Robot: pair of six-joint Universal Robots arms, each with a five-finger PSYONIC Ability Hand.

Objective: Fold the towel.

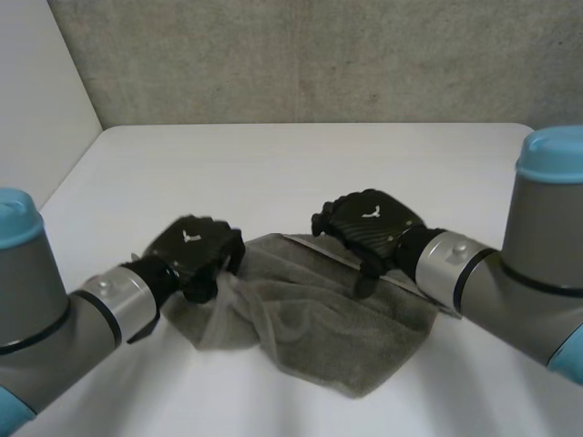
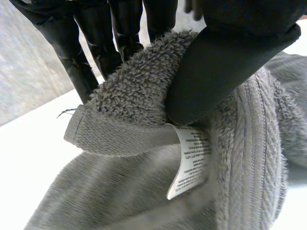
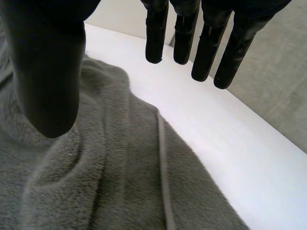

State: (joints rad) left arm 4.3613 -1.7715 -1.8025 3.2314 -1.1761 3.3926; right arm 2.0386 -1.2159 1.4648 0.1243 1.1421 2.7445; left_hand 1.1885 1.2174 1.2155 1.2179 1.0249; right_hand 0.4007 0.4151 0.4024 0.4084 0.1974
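**A:** Where is the cloth now?

**B:** The grey towel (image 1: 310, 319) lies rumpled on the white table (image 1: 273, 164), not yet folded into any neat shape. Both hands are at it.

**A:** Who has hold of it?

**B:** The left hand (image 1: 193, 246) is at the towel's left corner. Its thumb (image 2: 216, 62) presses the terry against the fingers (image 2: 96, 43), so the corner is pinched and lifted a little. The hem (image 2: 120, 136) curls under it, and a white care label (image 2: 189, 163) hangs just below the hem.

**A:** And the other one?

**B:** The right hand (image 1: 369, 223) hovers over the towel's far right edge. It is spread wide with straight fingers and holds nothing. Its thumb is above the pile and its fingertips reach past the towel's edge.

**A:** What worries you?

**B:** There are two things, I'd judge. The left pinch catches only a small bite near the hem, so a quick pull could let the corner slip free. And if the left hand lifts while the right hand has no grip, the towel would drag and bunch toward its left side, and the fold would come out skewed. The right hand could also close on a wrinkle instead of the true edge.
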